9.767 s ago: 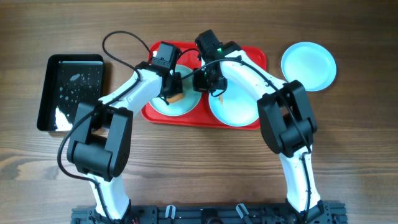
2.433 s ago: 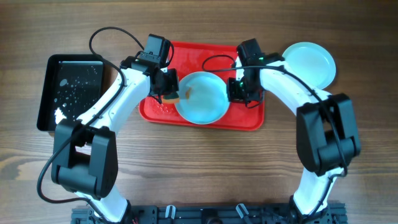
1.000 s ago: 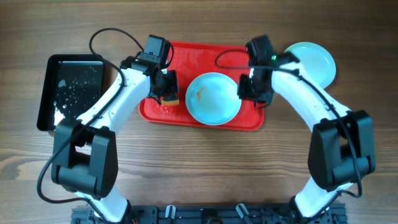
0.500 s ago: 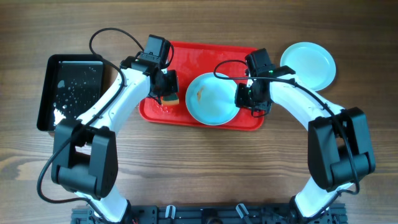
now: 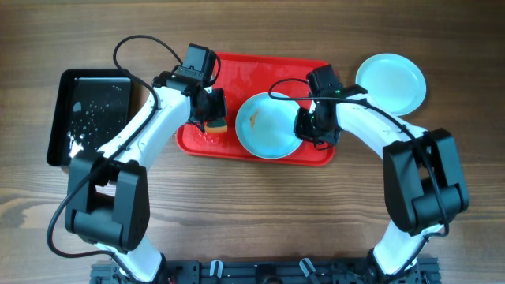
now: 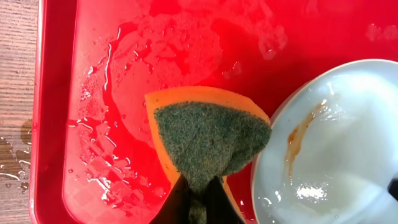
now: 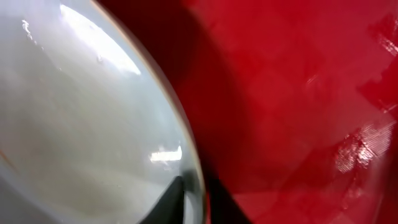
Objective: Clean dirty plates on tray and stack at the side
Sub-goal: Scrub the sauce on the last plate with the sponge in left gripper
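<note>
A pale blue plate (image 5: 268, 126) with a brown smear lies on the red tray (image 5: 260, 67). My right gripper (image 5: 304, 126) is closing on its right rim; in the right wrist view the rim (image 7: 186, 149) runs between the fingers (image 7: 194, 198) above the tray (image 7: 298, 93). My left gripper (image 5: 215, 118) is shut on an orange sponge with a green scrub face (image 6: 208, 137), held over the wet tray (image 6: 93, 93) just left of the plate (image 6: 348, 155); its fingers (image 6: 198, 200) pinch the sponge's lower end. Another plate (image 5: 390, 83) lies on the table right of the tray. No third plate shows separately.
A black rectangular tray (image 5: 57, 118) with water drops stands at the left on the wooden table. Water is spread over the red tray's left half.
My right gripper has moved right and toward the front to the plate's right rim. The plate has shifted slightly left. The left arm and sponge have moved up.
</note>
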You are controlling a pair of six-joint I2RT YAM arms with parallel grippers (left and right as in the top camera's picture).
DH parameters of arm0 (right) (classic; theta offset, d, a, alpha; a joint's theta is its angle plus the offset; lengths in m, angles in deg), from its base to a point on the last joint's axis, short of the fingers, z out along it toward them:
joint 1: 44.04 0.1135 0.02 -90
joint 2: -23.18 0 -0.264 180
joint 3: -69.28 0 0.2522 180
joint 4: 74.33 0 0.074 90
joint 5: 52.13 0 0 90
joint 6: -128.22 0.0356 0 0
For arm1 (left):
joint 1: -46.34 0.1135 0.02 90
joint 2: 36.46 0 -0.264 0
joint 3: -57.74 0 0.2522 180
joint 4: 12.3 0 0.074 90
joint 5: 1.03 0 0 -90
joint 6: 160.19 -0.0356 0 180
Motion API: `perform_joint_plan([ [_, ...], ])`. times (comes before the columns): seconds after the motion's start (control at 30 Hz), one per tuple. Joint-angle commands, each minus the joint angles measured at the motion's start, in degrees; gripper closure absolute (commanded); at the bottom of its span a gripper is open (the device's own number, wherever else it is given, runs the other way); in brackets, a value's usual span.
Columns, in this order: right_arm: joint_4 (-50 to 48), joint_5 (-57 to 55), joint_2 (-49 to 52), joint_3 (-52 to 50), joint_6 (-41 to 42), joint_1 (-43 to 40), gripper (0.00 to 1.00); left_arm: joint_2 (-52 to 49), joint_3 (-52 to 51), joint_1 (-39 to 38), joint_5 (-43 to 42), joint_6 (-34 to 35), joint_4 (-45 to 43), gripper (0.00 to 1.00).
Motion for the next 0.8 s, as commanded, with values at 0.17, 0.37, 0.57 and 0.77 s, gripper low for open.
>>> perform_joint_plan([
  [0.17,-8.8,3.8,2.5,-0.3,-2.3,0.3,0.96,-0.5,0.7,0.0,-5.8,-0.1,-3.3,0.96],
  [0.37,-13.5,3.9,2.9,-0.3,-0.3,0.5,0.96,-0.8,0.7,-1.5,-6.5,-0.1,-5.7,0.96],
  [0.57,-14.9,1.2,4.5,-0.3,1.6,3.5,0.96,-2.6,0.7,-5.9,-7.5,0.4,-10.3,0.96],
  [0.77,-14.7,1.3,4.7,-0.3,2.7,4.9,0.96,-5.9,0.7,-7.9,-7.1,2.4,-13.7,0.96],
])
